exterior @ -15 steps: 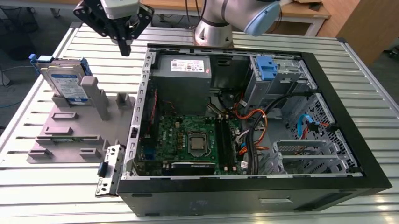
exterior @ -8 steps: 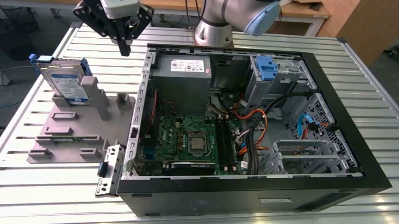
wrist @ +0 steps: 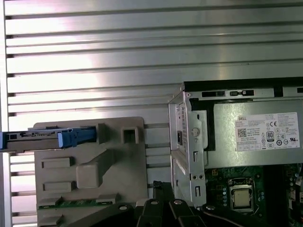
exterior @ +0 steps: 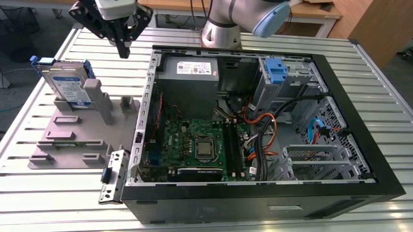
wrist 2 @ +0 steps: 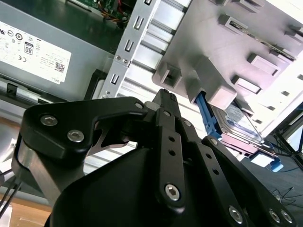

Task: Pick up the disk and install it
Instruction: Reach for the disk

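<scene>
Silver with blue rails, the disk (exterior: 63, 83) stands on edge in a grey holder (exterior: 65, 145) at the exterior view's left. Above it, toward that view's right, hangs the claw (exterior: 123, 50), tips together and empty, beside the open computer case (exterior: 258, 208).

Exterior view high, angled down, both wrist views share power supply (wrist 2: 38, 52) (wrist: 258, 139)

Disk (exterior: 65, 83): silver, white-and-blue label, blue side rails; stands on edge, leaning slightly, in grey holder (exterior: 90, 141).
</scene>
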Robot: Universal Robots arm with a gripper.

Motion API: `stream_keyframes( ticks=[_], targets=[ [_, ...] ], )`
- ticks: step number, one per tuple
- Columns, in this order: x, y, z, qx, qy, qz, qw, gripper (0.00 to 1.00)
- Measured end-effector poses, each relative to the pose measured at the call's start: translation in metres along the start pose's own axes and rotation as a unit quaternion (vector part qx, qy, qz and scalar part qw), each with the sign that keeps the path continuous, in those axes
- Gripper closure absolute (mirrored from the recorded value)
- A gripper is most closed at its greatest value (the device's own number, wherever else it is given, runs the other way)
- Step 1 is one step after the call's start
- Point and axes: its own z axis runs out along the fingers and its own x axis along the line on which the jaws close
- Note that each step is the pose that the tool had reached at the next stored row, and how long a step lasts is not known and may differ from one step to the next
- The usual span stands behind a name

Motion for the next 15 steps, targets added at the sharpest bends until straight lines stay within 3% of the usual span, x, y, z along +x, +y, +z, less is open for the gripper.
stream_keyframes(
  ticks=[15],
  targets=[
    [0.0316,-0.0020,0.0013,0.0001,-0.0002,0.005,0.99999,0.89]
  ],
)
